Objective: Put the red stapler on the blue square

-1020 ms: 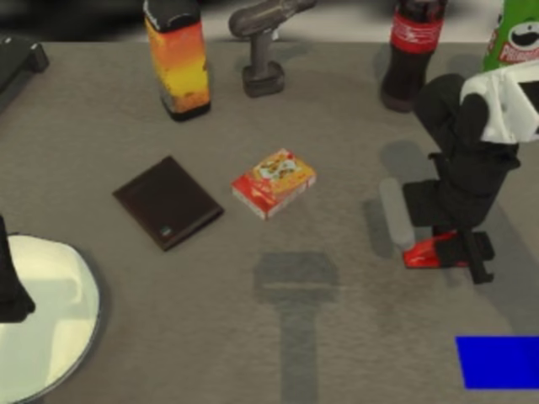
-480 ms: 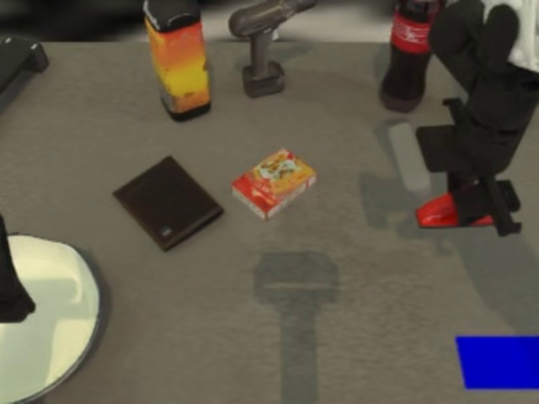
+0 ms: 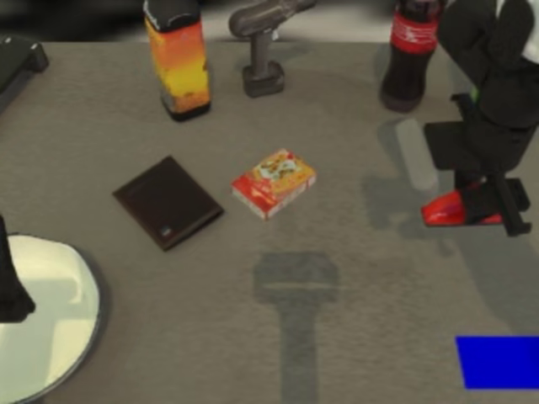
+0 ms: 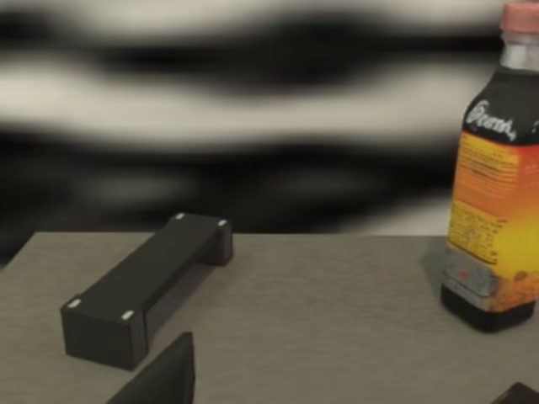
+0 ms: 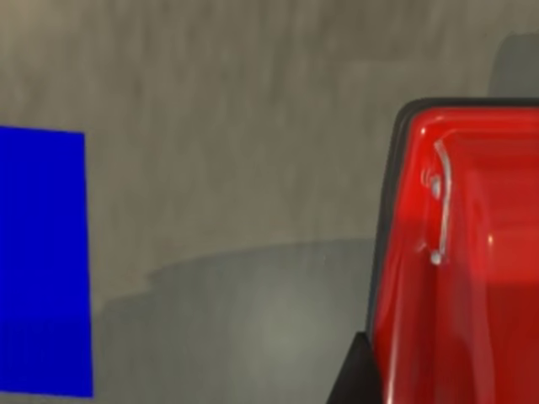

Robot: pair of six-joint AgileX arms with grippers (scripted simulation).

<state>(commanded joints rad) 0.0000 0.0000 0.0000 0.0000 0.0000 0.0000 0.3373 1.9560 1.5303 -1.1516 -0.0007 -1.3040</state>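
Soft, even light from above. Dark shadows on the table (image 3: 337, 337). Shiny glare on the red stapler (image 5: 455, 252). Blurry stripes behind the far edge.

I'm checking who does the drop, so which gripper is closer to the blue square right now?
Right. The right gripper, holding the red stapler, is above the table's right side, up-table from the blue square. The left gripper sits at the far left edge.

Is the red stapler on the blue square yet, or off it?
Off it. The red stapler sits in the right gripper, apart from the blue square, which lies bare nearer the table's front edge.
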